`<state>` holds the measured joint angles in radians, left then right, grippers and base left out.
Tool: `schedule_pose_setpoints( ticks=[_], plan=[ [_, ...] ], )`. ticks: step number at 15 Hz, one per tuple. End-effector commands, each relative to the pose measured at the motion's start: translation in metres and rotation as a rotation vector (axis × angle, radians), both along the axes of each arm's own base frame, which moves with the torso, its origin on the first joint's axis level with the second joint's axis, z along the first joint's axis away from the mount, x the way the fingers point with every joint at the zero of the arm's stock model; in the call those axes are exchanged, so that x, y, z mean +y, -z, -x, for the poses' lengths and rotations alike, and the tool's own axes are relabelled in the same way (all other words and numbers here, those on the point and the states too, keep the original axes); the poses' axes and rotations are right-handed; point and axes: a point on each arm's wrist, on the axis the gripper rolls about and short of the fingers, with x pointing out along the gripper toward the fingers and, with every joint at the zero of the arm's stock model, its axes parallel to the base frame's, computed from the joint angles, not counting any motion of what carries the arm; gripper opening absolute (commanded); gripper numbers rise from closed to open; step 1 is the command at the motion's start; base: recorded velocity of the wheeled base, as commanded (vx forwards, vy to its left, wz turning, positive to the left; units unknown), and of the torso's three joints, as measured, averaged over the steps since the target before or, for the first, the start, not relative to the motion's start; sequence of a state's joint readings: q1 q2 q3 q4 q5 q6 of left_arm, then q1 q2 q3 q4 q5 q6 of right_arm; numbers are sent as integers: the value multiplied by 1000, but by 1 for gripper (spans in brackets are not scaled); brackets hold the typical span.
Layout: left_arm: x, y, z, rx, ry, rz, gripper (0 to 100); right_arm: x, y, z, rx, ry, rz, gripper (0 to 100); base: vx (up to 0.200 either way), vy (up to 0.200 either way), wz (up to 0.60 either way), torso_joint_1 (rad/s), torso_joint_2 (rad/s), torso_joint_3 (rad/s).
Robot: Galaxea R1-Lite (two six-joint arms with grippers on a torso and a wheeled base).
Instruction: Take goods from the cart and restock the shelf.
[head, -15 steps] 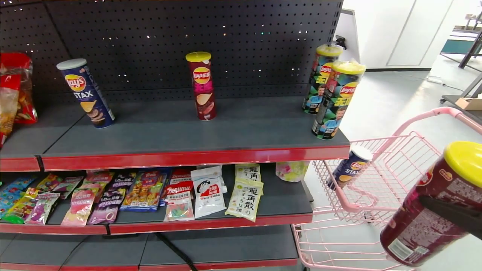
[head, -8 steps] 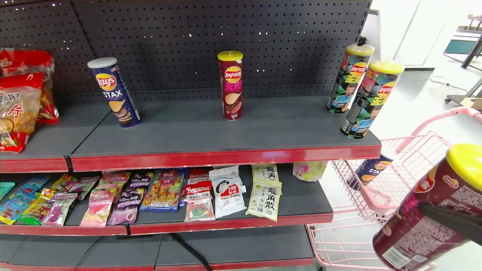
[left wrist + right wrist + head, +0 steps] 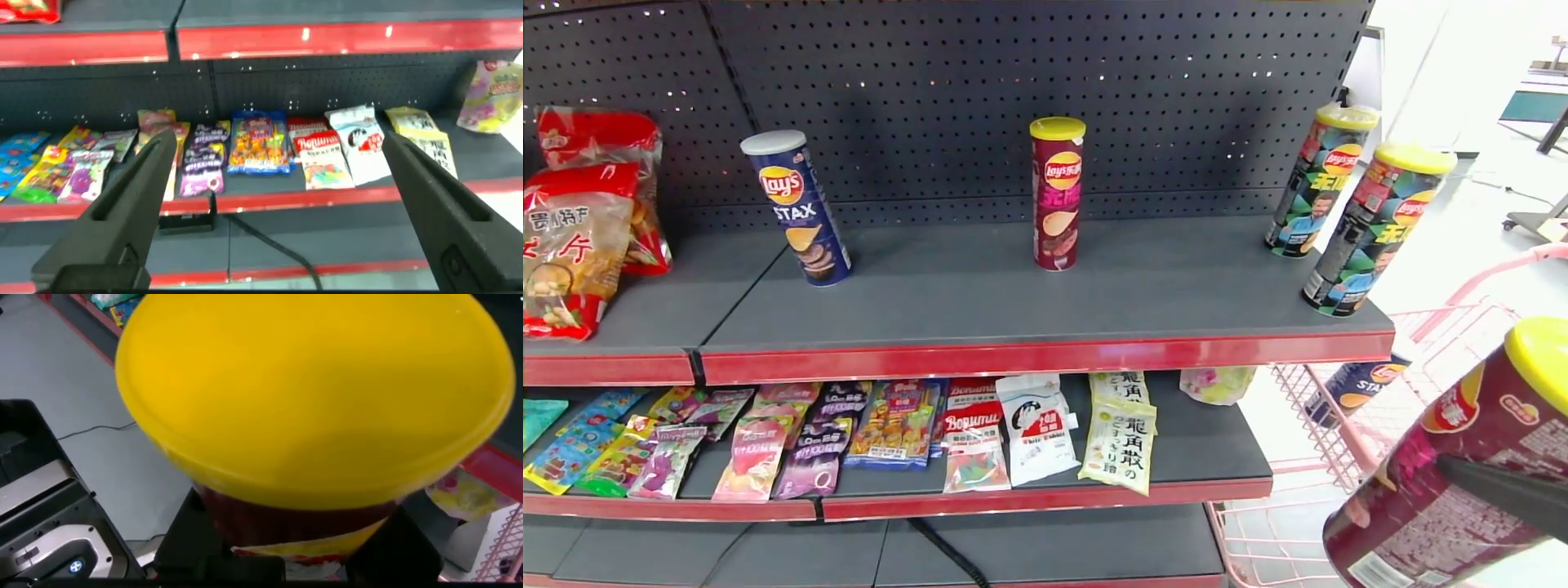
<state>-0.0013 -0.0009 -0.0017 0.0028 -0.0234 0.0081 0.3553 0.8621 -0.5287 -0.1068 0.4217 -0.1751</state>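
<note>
One maroon can (image 3: 1445, 474) with a yellow lid is clamped in the right tool (image 3: 298, 551), carried tilted down at four o'clock in the head view, near the pink cart (image 3: 1474, 287) and well clear of the upper shelf (image 3: 1029, 314). The carry-to-shelf step is judged to be in hand: goods lifted, not yet placed. A matching can (image 3: 1058, 196) is seen upright at twelve o'clock on that shelf, so a spot just beside it is probably called for; the held can will need to be righted, raised above the red front lip and set down lid-up. The left tool (image 3: 278, 220) is held with fingers (image 3: 122, 216) wide apart, nothing between them, before the lower shelf's snack packets (image 3: 261, 147). A blue can (image 3: 796, 208) is stood at ten o'clock, two patterned cans (image 3: 1372, 233) at two o'clock near the shelf's end, red bags (image 3: 576, 237) at nine. Another blue can (image 3: 1352, 384) is left in the cart. Dark pegboard (image 3: 1013, 82) backs the shelf; pale floor (image 3: 1462, 237) is glimpsed at three o'clock.
</note>
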Motion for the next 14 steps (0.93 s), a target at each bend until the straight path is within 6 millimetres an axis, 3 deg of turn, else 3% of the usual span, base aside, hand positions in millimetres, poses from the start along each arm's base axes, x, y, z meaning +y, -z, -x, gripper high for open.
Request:
schedule_pose_setpoints(
  ticks=[1, 9, 14],
  plan=[
    [0, 0, 0, 1, 1, 0, 100, 2, -1, 0, -1, -27, -1, 0, 200, 0, 0, 7, -7, 7],
    [0, 0, 0, 1, 1, 3, 100, 4, 2, 1, 11, -62, 1, 0, 200, 0, 0, 4, 2, 3],
    [0, 0, 0, 1, 1, 5, 100, 2, -3, 8, -24, -82, -14, 0, 0, 0, 0, 0, 0, 0]
  ],
)
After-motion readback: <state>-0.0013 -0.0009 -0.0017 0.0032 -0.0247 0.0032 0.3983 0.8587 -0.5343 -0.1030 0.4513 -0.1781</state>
